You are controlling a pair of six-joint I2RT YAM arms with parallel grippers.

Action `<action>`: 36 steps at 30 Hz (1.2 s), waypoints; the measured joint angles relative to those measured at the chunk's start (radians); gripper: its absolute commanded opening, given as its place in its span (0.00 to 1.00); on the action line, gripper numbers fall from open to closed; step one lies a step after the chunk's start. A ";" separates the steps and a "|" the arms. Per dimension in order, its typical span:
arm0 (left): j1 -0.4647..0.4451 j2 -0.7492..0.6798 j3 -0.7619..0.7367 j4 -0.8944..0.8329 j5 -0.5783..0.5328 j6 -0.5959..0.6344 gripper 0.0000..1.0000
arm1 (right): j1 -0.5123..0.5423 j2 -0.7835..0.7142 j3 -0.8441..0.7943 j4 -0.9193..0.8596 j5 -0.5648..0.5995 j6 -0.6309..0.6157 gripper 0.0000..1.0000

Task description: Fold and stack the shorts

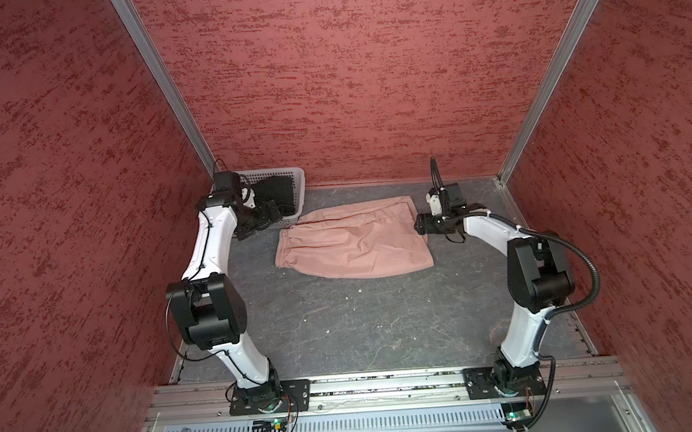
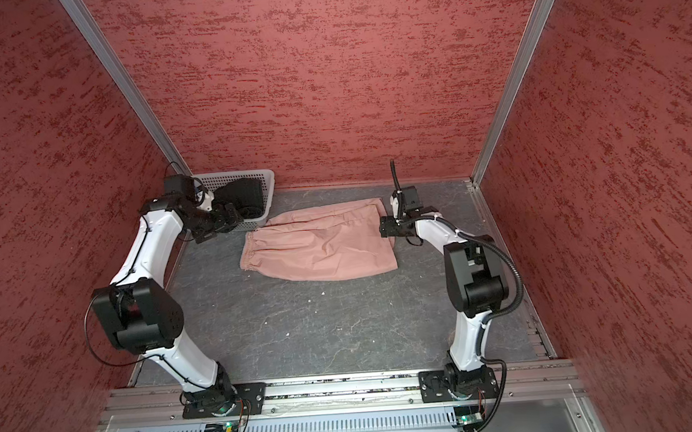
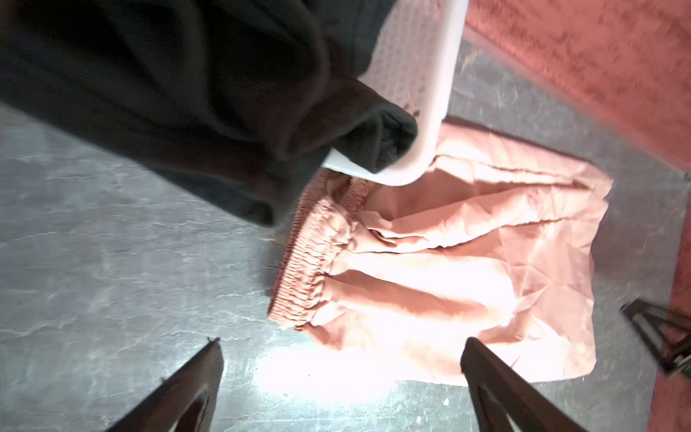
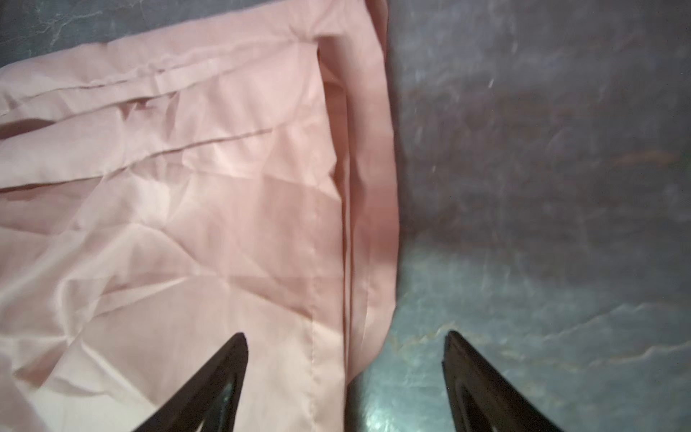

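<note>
Pink shorts [image 1: 354,241] are laid flat just beside the white basket [image 1: 297,174], waistband twd its corner; black shorts [image 1: 278,190] are heaped inside it. L gripper [image 3: 342,342] is held wide open, nothing gripped, close by the basket. R gripper [image 4: 346,334] is likewise spread and empty, over the pink hem farthest from the basket.

Top views look down from high — wrist views sit close, sharing pink shorts [image 3: 448,262].

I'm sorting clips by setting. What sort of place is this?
Probably a lab test booth, not a home: two robot arms bolted to a metal rail, red panels in metal frames closing three sides, and pink shorts and a white basket on the grey table.
</note>
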 measured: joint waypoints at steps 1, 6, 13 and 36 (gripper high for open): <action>0.006 -0.014 -0.029 0.011 0.007 -0.002 0.99 | 0.000 -0.012 -0.036 0.012 -0.011 0.012 0.85; 0.007 -0.045 -0.203 0.065 0.053 -0.019 0.99 | 0.000 -0.022 -0.151 0.062 -0.060 0.058 0.85; 0.008 -0.083 -0.428 0.165 0.069 -0.059 0.99 | 0.000 -0.008 -0.180 0.160 -0.112 0.101 0.59; -0.121 -0.258 -0.549 0.182 0.064 -0.140 0.99 | -0.124 -0.372 -0.395 -0.174 -0.033 0.206 0.62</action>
